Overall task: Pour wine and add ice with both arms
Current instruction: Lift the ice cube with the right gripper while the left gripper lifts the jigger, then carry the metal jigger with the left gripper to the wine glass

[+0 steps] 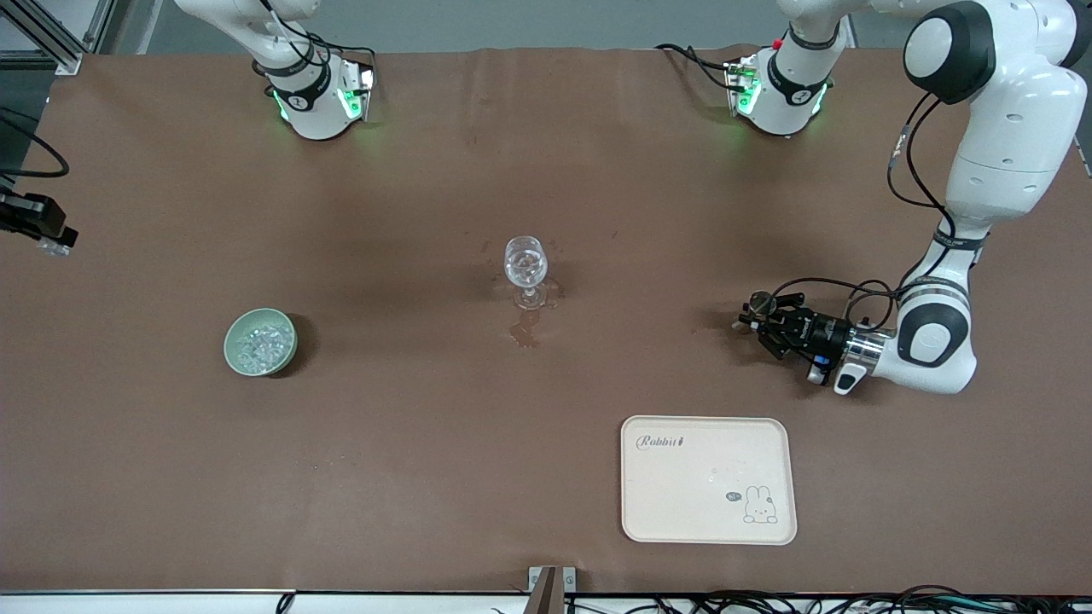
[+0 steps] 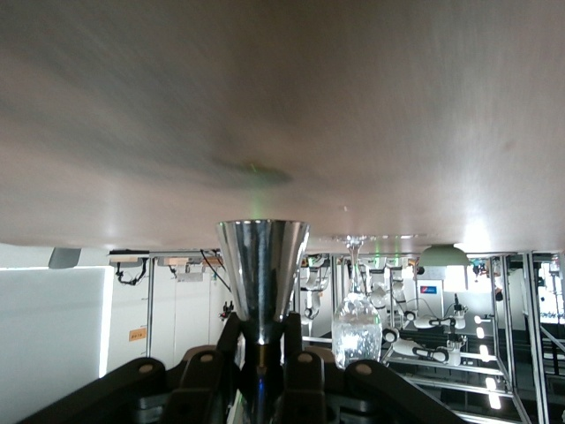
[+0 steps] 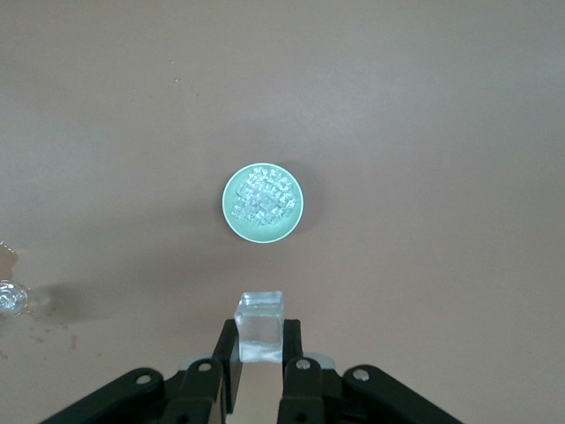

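Observation:
A clear stemmed glass (image 1: 525,264) stands upright mid-table, and it also shows in the left wrist view (image 2: 357,329). A pale green bowl (image 1: 232,334) holds several ice chunks (image 1: 261,344) toward the right arm's end. The bowl (image 3: 235,226) and its ice (image 3: 263,198) show in the right wrist view. My right gripper (image 1: 53,247) is high up at that end. It (image 3: 259,340) is shut on one clear ice cube (image 3: 259,323). My left gripper (image 1: 752,319) lies sideways, low over the table toward the left arm's end. It (image 2: 262,340) is shut on a silver metal cup (image 2: 262,265).
A cream tray (image 1: 708,512) with a rabbit print lies nearer the front camera than the left gripper. A small wet patch (image 1: 524,331) marks the brown table beside the glass's foot. The glass also shows at the edge of the right wrist view (image 3: 11,299).

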